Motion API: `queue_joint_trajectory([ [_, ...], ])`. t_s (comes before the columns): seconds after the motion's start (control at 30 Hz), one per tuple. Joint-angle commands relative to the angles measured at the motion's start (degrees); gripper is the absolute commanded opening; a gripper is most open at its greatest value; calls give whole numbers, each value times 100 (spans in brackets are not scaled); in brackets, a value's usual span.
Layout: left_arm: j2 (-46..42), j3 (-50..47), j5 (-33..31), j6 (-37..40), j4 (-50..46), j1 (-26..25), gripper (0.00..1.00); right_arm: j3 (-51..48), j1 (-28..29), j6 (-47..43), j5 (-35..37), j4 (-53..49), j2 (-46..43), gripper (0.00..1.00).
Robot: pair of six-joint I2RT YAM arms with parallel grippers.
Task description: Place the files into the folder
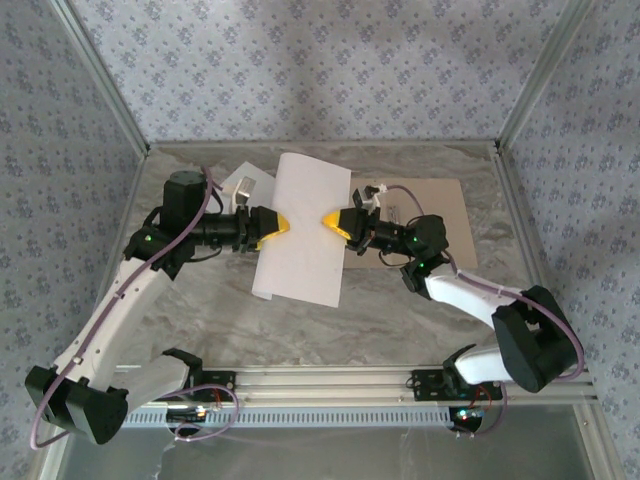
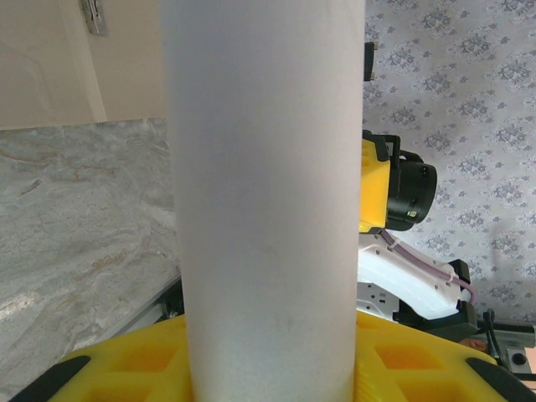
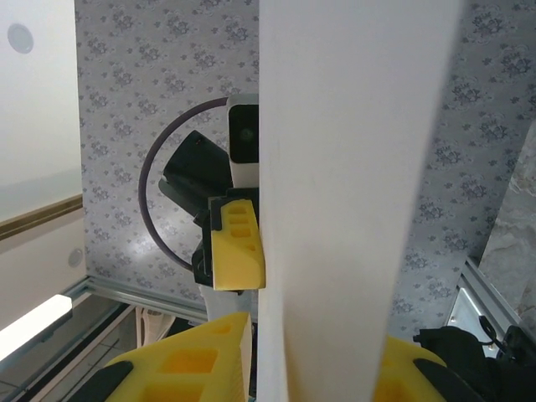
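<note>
Left end effector (image 1: 278,226): part open around the left edge of the lifted file (image 1: 305,235), fingertips apart.
Right end effector (image 1: 332,224): closing on the opposite edge, facing the left one across the sheet.
Lifted file: held above the table (image 1: 390,310), bowed between the two grips.
Folder (image 1: 445,200): flat on the table to the right, partly under the right arm.
Second file (image 1: 243,186): on the table behind the left arm, partly hidden.
Risk, crease: pushing the grips together would likely buckle the thin sheet.
Risk, tear or slip: pulling apart or moving out of step could rip it or free an edge.
Risk, folder: the right arm crossing it may drag it.
Room: bare table in front; side walls (image 1: 60,150) and front rail (image 1: 330,378) hem in the elbows.
</note>
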Motion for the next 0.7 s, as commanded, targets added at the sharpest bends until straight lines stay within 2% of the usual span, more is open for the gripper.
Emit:
queue_joint_trajectory([
  [0.0,47,101,80,43,69,-45,38,15,17,-138,-150,183,-126,22],
  [0.13,95,126,62,36,86,-73,38,42,30,-204,-203,184,-151,20],
  [0.4,177,259,63,120,1,-98,38,89,2,-420,-309,-137,-252,0],
  [0.47,196,292,46,146,-60,-97,48,99,-41,-624,-371,-489,-335,0],
  [0.53,217,363,-5,231,-190,-94,63,164,-151,-807,-509,-908,-458,0],
  [0.6,231,442,-64,388,-369,-94,71,211,-298,-1081,-593,-1443,-672,0],
  [0.67,205,457,-94,486,-437,-85,76,310,-427,-1772,-639,-2620,-1048,0],
])
